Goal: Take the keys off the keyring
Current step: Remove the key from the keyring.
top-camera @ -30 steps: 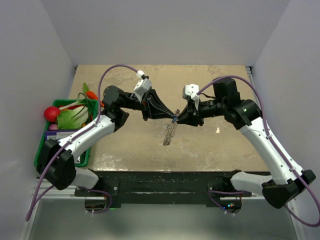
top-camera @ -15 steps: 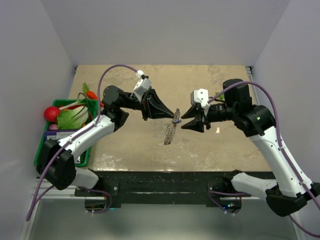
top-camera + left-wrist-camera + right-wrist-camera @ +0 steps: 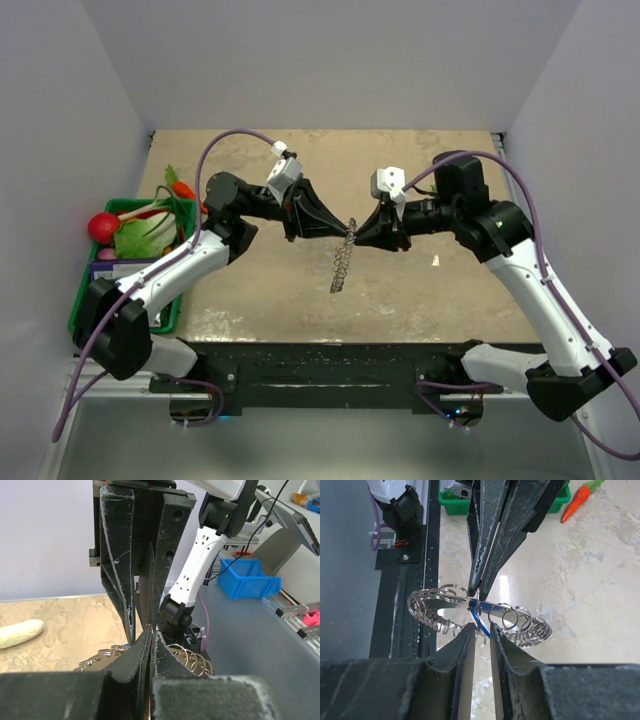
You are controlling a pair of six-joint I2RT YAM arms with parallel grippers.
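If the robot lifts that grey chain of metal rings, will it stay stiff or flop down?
Probably stiff: the grey keyring of linked metal rings sticks out level to both sides of the left gripper, which pinches one spot. It looks light, since that small pinch seems enough to carry it. Pushed, the loose rings may shift, but the keyring as a whole would likely hold shape.

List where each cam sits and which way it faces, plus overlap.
Top external: above and behind the bases, looking down at the table; both arms show, left gripper and right gripper meeting at the keyring.
Left wrist: on the left arm, facing the right arm; own shut fingers at bottom.
Right wrist: on the right arm, facing the left arm's base; own fingers flank the key.
Shared: both wrist views show the keyring and the opposite gripper.
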